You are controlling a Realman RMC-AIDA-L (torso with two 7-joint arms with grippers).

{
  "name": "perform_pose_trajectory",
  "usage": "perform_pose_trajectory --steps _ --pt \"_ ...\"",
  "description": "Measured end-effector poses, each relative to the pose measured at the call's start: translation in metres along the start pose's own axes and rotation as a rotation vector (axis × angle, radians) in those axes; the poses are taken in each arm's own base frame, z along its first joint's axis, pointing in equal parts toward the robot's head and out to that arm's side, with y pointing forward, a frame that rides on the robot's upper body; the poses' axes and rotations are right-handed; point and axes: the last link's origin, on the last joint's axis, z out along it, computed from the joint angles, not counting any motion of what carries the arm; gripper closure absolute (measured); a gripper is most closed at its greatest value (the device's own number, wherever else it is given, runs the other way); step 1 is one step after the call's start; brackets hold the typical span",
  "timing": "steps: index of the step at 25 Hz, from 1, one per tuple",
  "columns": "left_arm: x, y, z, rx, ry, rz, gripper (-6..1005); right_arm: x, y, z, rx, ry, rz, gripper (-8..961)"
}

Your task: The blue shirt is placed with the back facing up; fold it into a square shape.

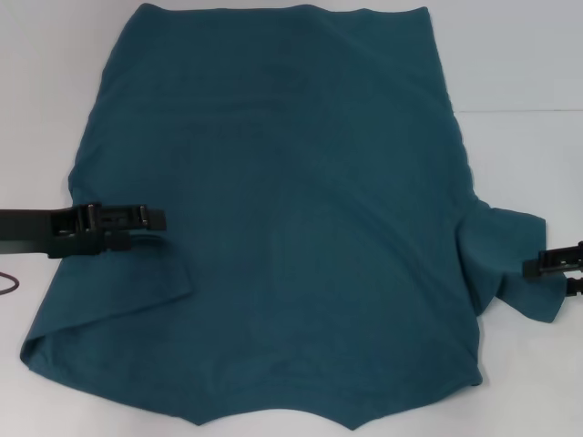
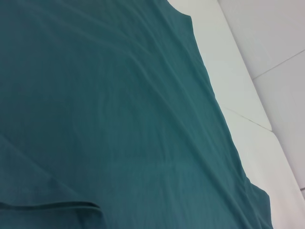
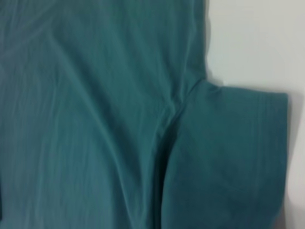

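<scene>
The blue shirt lies spread flat on the white table, hem at the far end and collar at the near edge. Its left sleeve is folded inward onto the body; the left wrist view shows that fold's edge on the cloth. My left gripper hovers open over the shirt's left side, just above that fold, with nothing between its fingers. My right gripper is at the right edge of the view, beside the outspread right sleeve. The right wrist view shows this sleeve and the armpit seam.
Bare white table surrounds the shirt on the left, right and far sides. A thin dark cable loops at the left edge below my left arm. The table's edge and a lighter floor show in the left wrist view.
</scene>
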Motion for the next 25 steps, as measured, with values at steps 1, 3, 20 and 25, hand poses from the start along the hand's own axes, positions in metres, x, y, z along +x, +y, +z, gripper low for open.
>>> perform_pose_trajectory --steps 1,3,20,25 --pt "-0.0001 -0.0001 0.0001 0.000 0.000 0.000 123 -0.0005 0.0004 0.0009 -0.001 -0.006 -0.001 295" --pt "-0.0004 0.0000 0.0005 0.000 -0.001 0.000 124 -0.0017 0.0014 0.0021 -0.003 -0.017 -0.004 296" --pt "-0.0008 -0.0003 0.0005 0.001 -0.002 -0.002 125 -0.0028 0.0034 0.0001 -0.049 -0.059 0.012 372" --pt "-0.0014 -0.0015 0.0004 0.000 -0.005 -0.008 125 -0.0024 0.0030 -0.0002 -0.051 -0.061 0.011 483"
